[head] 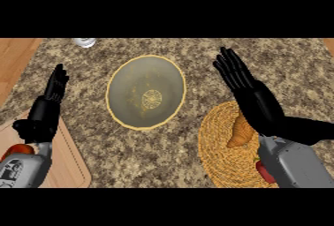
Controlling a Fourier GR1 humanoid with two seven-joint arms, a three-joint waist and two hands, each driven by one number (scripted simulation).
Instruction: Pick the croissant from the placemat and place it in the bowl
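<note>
A golden-brown croissant [239,133] lies on the round woven straw placemat [218,152] at the lower right. My right hand [251,97] hovers over the placemat's upper edge, fingers straight and pointing away, and it hides part of the croissant. It holds nothing. The bowl [146,92], grey with a yellow rim and a yellow pattern at its centre, sits in the middle of the counter, left of the right hand. My left hand [47,106] is at the far left, open with fingers up, resting.
A wooden cutting board [68,165] lies at the lower left under the left forearm, with a red-orange object [21,149] beside the wrist. A red item [263,172] peeks out by the right forearm on the placemat. A small white-grey object [84,42] stands at the counter's far edge.
</note>
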